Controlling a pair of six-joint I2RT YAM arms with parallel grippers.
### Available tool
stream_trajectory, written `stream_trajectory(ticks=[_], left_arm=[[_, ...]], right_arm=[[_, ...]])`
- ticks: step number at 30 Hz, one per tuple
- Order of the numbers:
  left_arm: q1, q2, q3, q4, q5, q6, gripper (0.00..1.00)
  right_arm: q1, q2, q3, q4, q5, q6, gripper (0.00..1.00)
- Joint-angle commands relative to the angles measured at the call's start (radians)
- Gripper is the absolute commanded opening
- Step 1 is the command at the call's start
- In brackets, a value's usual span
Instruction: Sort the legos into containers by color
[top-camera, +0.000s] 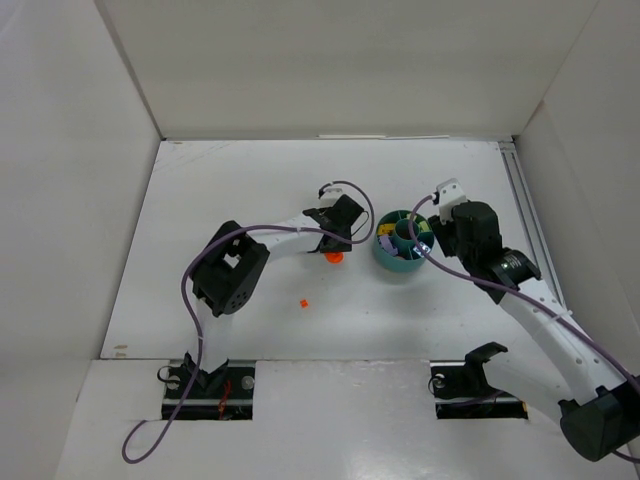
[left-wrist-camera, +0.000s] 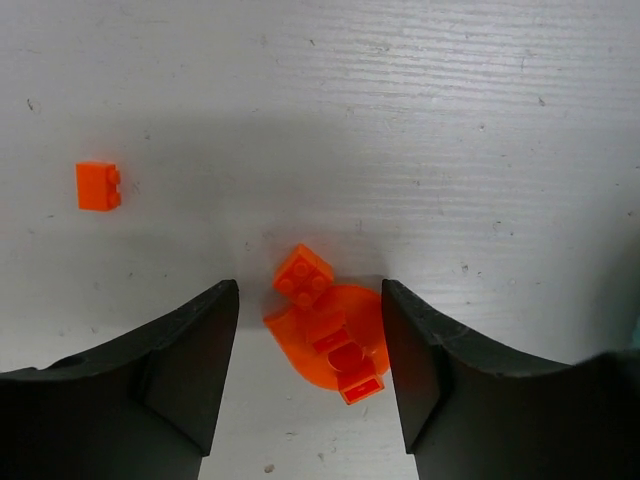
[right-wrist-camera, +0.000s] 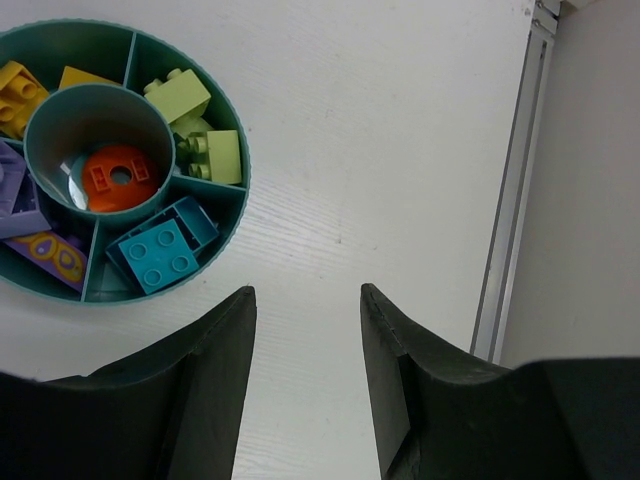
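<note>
a: top view first. where's the round teal plastic dish (top-camera: 398, 268)?
b: on the white desk (top-camera: 230, 190), right of middle, with the right arm (top-camera: 545, 315) reaching over its right rim. the left arm (top-camera: 232, 268) stretches toward a small orange clump of lego pieces (top-camera: 335, 257) just left of the dish. one tiny orange brick (top-camera: 302, 301) lies alone, nearer the bases, apart from both.
a: can you read the jaws from up there?
b: no, too small. in the left wrist view the left jaws stand wide, holding nothing, one finger on each side of the clump. it's a flat round orange piece (left-wrist-camera: 340, 345) with a small studded orange brick (left-wrist-camera: 303, 275) at its far edge and a couple more orange bits on top. the lone brick lies off to the far left.
a: is it touching the fingers?
b: the round piece is just beside the right-hand finger; contact i cannot tell.
a: right wrist view?
b: the right jaws are wide too, empty, over bare desk beside the dish. compartments ring a central tube (right-wrist-camera: 95, 115), which holds a round orange piece (right-wrist-camera: 118, 178). pale green bricks (right-wrist-camera: 180, 95) fill one compartment and blue-teal bricks (right-wrist-camera: 160, 255) the next. purple pieces (right-wrist-camera: 25, 205) and yellow bricks (right-wrist-camera: 20, 90) sit in others at the left edge. a metal rail (right-wrist-camera: 510, 220) runs along the desk's right side.
</note>
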Motion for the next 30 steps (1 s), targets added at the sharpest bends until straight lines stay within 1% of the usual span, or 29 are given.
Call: stream_trajectory(ticks=[1,3,4,7,8,12,13,14,15,17,19,23,26,30], left_arm=[[0.001,0.009,0.029,-0.034,-0.006,-0.021,0.55],[-0.009,0.009,0.029,-0.045,-0.006,-0.021,0.52],[-0.009,0.009,0.029,-0.045,-0.006,-0.021,0.48],[-0.018,0.009,0.029,-0.054,-0.006,-0.021,0.41],[-0.018,0.009,0.029,-0.065,-0.015,-0.021,0.38],[-0.036,0.009,0.029,-0.074,-0.035,-0.03,0.34],[-0.036,0.009,0.029,-0.085,-0.035,-0.03,0.3],[-0.036,-0.002,0.029,-0.085,-0.035,-0.03,0.28],[-0.036,-0.002,0.029,-0.085,-0.035,-0.04,0.28],[-0.036,-0.011,0.029,-0.085,-0.035,-0.04,0.25],[-0.036,-0.02,0.029,-0.085,-0.035,-0.04,0.25],[-0.036,-0.039,0.029,-0.085,-0.044,-0.04,0.19],[-0.036,-0.051,0.029,-0.085,-0.044,-0.04,0.19],[-0.036,-0.06,0.029,-0.085,-0.055,-0.04,0.15]], right_arm=[[-0.008,-0.036,-0.007,0.064,-0.011,-0.004,0.52],[-0.008,-0.048,-0.007,0.064,-0.011,-0.004,0.52],[-0.008,-0.048,-0.007,0.064,-0.011,-0.004,0.52],[-0.008,-0.057,-0.016,0.064,-0.011,-0.004,0.52],[-0.008,-0.057,-0.016,0.073,-0.011,-0.004,0.52],[-0.008,-0.057,-0.016,0.073,-0.011,-0.004,0.52],[-0.008,-0.057,-0.016,0.073,-0.011,-0.004,0.52],[-0.008,-0.057,-0.016,0.073,-0.011,-0.004,0.52],[-0.008,-0.057,-0.016,0.073,-0.011,-0.004,0.52],[-0.008,-0.057,-0.016,0.073,-0.011,-0.004,0.52],[-0.008,-0.057,-0.016,0.073,-0.011,-0.004,0.52],[-0.008,-0.057,-0.016,0.073,-0.011,-0.004,0.52],[-0.008,-0.057,-0.016,0.073,-0.011,-0.004,0.52],[-0.008,-0.057,-0.016,0.073,-0.011,-0.004,0.52]])
